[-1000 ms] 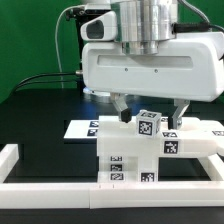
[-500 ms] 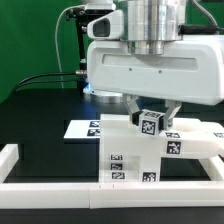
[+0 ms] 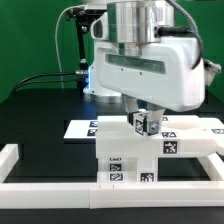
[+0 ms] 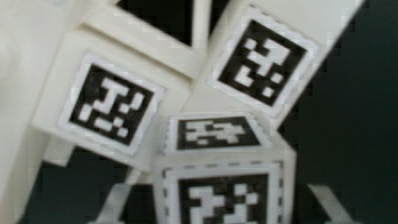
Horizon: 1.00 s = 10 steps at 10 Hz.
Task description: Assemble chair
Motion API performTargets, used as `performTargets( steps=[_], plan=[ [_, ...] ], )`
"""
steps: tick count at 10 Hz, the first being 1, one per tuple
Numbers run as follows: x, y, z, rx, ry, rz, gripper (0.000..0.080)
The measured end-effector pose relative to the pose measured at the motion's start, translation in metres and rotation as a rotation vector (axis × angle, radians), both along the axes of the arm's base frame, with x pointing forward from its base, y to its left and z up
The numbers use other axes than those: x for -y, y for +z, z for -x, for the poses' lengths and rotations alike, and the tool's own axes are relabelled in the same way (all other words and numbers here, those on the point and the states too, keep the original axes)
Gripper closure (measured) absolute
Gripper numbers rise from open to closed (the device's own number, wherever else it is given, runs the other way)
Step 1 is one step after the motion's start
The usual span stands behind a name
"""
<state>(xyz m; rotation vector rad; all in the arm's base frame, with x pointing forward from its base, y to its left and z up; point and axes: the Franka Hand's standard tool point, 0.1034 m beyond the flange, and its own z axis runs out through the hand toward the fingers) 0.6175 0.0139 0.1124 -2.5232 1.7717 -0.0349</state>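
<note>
1. The black table (image 3: 40,105) carried everything, with the marker board (image 3: 80,127) lying flat behind the chair.
2. The chair (image 3: 130,160), a white stepped structure of tagged blocks, stood near the front rail (image 3: 60,185).
3. My gripper (image 3: 143,118) was narrowed onto the small tagged cube (image 3: 142,123) at the chair's top, fingers on both sides.

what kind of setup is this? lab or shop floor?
Most likely a lab test bench: green backdrop, black table fenced by a white border rail, and the marker board beside tagged chair parts.
</note>
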Motion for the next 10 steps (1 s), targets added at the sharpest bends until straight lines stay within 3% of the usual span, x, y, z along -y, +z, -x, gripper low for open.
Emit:
performTargets(
  steps=[4,10],
  plan=[
    [0.0016,-0.0001,0.0015,-0.010,-0.310,-0.034,0.0515],
    [-0.0029,-0.0001,0.0025,-0.009,-0.372,-0.036,0.0515]
  ],
)
